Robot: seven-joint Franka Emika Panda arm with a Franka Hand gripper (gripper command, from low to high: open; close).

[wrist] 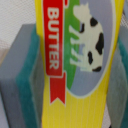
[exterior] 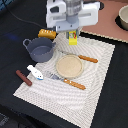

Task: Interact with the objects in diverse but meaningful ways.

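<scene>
My gripper (exterior: 73, 36) is shut on the yellow flat packet (exterior: 73, 38), held above the far edge of the striped cloth. In the wrist view the packet (wrist: 75, 60) fills the frame, labelled BUTTER with a cow picture, between my grey-and-teal pads (wrist: 25, 70). The grey-blue two-handled pot (exterior: 40, 49) stands on the cloth at the exterior view's left. The orange-yellow ridged bread block (exterior: 47, 33) lies behind the pot. The white-and-blue piece (exterior: 35, 73) and the brown sausage-like stick (exterior: 23, 77) lie near the cloth's left corner.
A tan round plate (exterior: 69, 66) sits mid-cloth with an orange-handled knife (exterior: 86, 58) beyond it and an orange-handled fork (exterior: 69, 81) in front. A bowl (exterior: 123, 18) stands on a pinkish board at the far right. The striped cloth (exterior: 95, 90) lies on a dark table.
</scene>
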